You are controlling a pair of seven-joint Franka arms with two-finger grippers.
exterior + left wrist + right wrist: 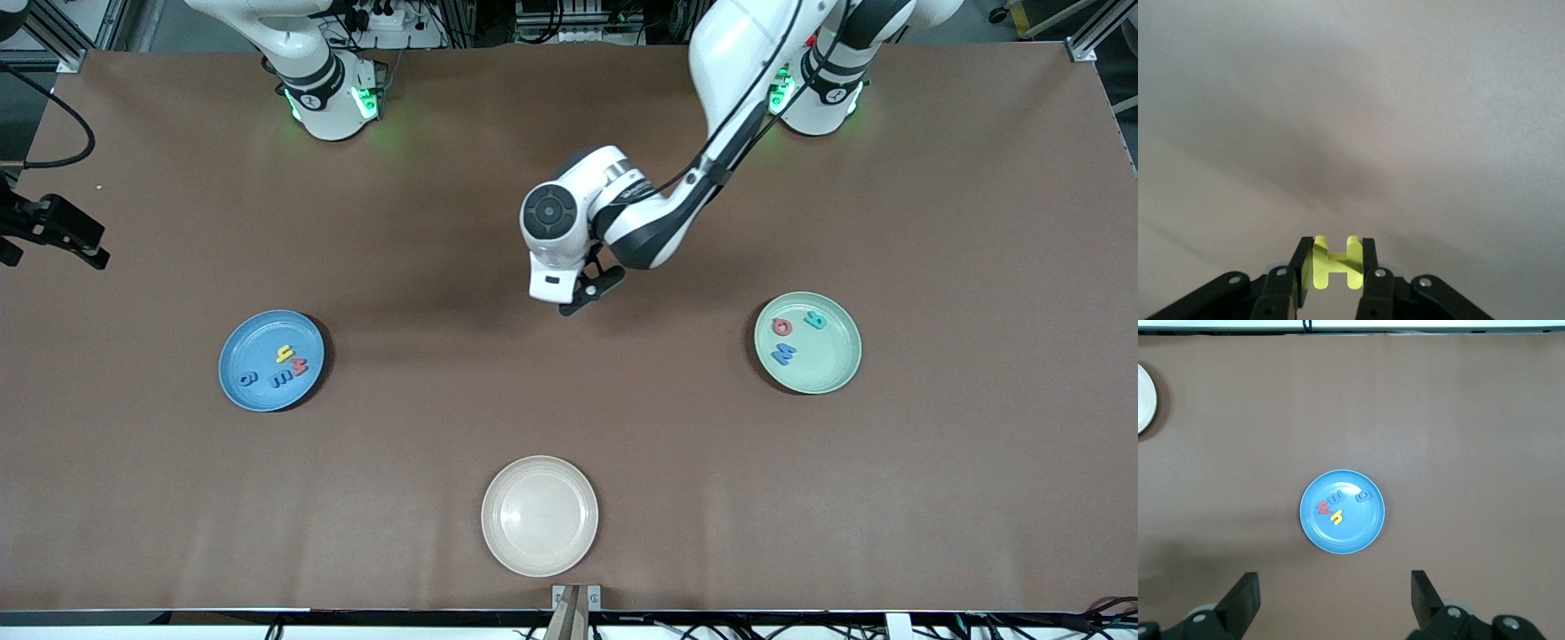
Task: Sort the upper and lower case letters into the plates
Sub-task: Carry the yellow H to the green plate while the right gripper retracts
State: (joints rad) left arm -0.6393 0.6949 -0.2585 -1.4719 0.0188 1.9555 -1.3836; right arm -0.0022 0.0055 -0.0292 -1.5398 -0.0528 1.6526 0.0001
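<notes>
- Cream plate: lower centre, bare
- Blue plate: four letters
- Green plate: three letters
- Left gripper: mid-frame, clamping yellow H
- Right gripper: jaws apart, waiting over blue plate

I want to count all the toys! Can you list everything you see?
blue plate: one, toward the right arm's end.
letters in it: four; yellow, red, two blue.
green plate: one, toward the left arm's end.
letters in it: three; red, teal, blue.
cream plate: one, nearest the front camera.
yellow H: one, in the left tool.
table: one, brown.
left tool: shut on the H, above the table's middle.
right tool: open, above the blue plate.
</notes>
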